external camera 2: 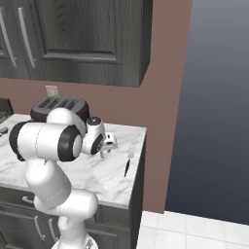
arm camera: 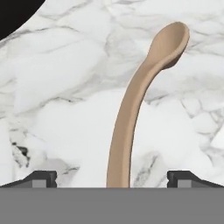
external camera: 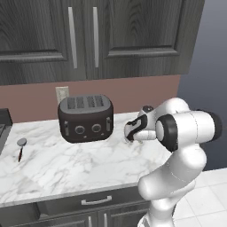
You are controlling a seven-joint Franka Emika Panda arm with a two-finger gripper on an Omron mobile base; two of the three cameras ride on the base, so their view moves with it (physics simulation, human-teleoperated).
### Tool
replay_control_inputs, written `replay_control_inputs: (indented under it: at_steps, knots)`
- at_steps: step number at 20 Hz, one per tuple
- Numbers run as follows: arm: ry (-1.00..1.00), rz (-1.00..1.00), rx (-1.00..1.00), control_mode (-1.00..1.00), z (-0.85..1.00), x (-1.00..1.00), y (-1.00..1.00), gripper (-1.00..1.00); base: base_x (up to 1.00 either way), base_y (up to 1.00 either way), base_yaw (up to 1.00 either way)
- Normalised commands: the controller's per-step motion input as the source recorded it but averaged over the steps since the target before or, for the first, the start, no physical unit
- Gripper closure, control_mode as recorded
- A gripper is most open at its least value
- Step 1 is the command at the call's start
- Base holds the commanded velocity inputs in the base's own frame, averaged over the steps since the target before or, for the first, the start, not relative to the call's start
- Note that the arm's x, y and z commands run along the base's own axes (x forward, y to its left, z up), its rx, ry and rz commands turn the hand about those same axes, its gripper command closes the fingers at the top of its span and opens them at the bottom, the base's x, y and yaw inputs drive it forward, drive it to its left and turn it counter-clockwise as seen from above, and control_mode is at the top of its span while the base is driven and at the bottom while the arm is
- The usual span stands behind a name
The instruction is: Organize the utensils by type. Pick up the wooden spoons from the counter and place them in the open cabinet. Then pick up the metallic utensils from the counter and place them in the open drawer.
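While toaster (external camera: 85, 118) stands near, spoon (arm camera: 140, 96) lies unobstructed.

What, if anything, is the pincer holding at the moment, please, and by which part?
Nothing is held: the pincer is open, its fingertips wide either side of the wooden spoon handle on the counter.

Counter (external camera: 66, 168): bare marble at 6 o'clock of the toaster (external camera: 85, 118), open for passage. Toaster blocks 12 o'clock; small metal utensil (external camera: 21, 148) lies at 9.
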Motion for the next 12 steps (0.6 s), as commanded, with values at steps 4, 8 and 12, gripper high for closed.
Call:
replay_control_inputs:
  at_steps: [4,8,12]
  knots:
    - [0.01,0.0,0.0,-1.0,-0.25,0.3,0.0,-1.0,0.0,0.0,0.0]
    - [0.01,0.0,0.0,-1.0,-0.23,0.29,0.0,-1.0,0.0,0.0,0.0]
    - [0.01,0.0,0.0,-1.0,-0.21,0.21,0.0,-1.0,0.0,0.0,0.0]
